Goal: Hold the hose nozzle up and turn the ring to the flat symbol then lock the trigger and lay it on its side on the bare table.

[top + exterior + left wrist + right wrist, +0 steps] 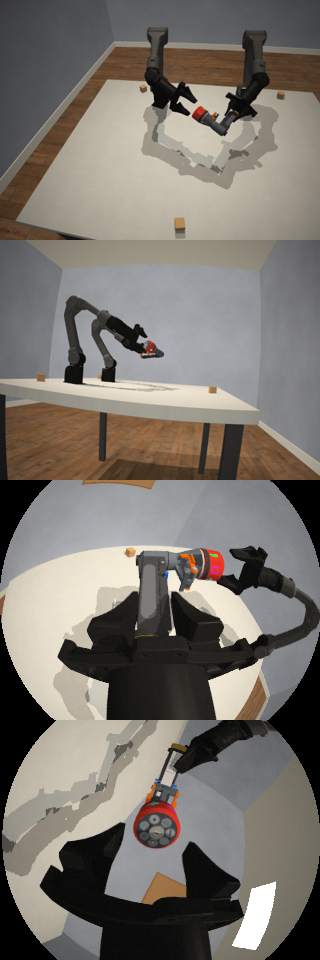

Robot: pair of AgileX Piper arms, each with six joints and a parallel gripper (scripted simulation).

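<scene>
The hose nozzle (217,126) (159,352) (149,587) is in the air above the table. My left gripper (230,118) (154,599) is shut on its grey handle. The red spray ring (198,114) (151,346) (215,565) (158,823) shows a green bar (203,109) (214,555) and a magenta square (214,570). I cannot make out the white arrow. Orange parts (214,115) (190,560) (175,799) stand beside the grey trigger; its squeeze is unclear. My right gripper (192,108) (156,840) is open just in front of the ring, with nothing between its fingers.
The pale table (103,180) (155,401) lies well below both grippers. Small wooden blocks (143,88) (280,95) (179,223) stand near its edges, away from the nozzle. The arms' shadows cross its middle.
</scene>
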